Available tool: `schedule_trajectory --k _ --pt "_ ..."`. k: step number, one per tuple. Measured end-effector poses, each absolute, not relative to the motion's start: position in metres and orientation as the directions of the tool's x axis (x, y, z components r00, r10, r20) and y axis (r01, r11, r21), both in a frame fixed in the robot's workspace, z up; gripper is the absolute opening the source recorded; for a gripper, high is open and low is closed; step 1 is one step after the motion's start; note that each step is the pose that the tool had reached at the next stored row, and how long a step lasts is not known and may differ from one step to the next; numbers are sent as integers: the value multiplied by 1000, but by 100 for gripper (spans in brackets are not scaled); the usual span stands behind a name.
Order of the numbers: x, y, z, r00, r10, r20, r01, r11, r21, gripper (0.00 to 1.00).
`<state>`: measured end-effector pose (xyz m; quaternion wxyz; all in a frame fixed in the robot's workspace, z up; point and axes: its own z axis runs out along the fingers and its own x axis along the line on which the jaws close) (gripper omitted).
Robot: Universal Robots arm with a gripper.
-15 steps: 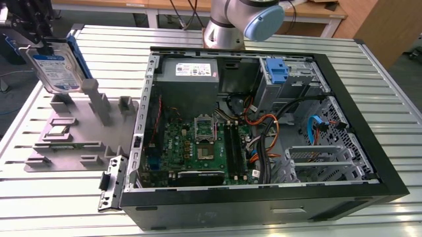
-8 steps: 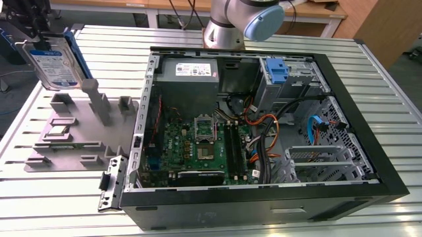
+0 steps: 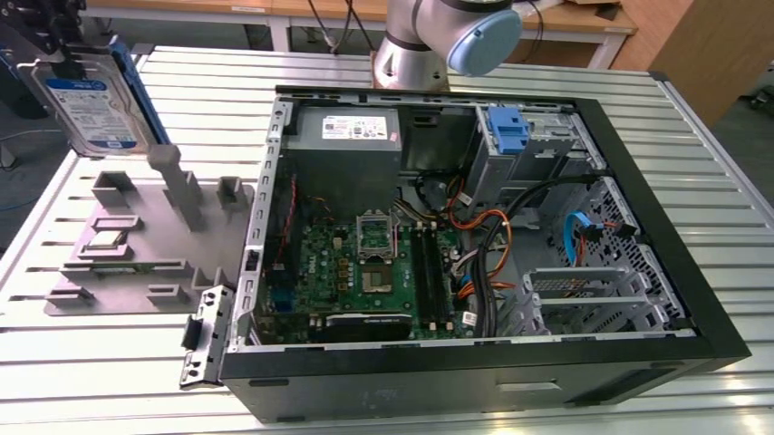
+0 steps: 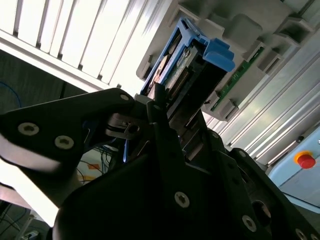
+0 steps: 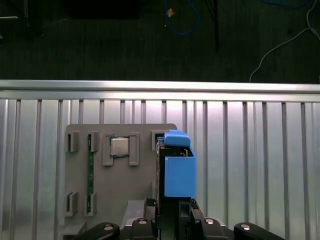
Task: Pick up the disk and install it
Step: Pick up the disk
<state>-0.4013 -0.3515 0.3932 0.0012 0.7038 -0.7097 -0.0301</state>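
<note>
Nearest is the open computer case [image 3: 484,272], which lies on the slatted metal table [image 3: 109,362] with its board showing. Behind it, toward the exterior view's left, a grey parts holder [image 3: 133,263] rests flat. Over this holder the disk [image 3: 87,107] hangs upright in the air. In the first wrist view, the gripper [image 5: 173,207] is clamped firmly on the disk's edge. Farthest back stands the arm's base [image 3: 411,54].
</note>
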Motion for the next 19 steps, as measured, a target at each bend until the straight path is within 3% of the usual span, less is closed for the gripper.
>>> schedule_trajectory --k 19 --pt "-401 -352 416 -9 -999 -41 -999 7 45 35"
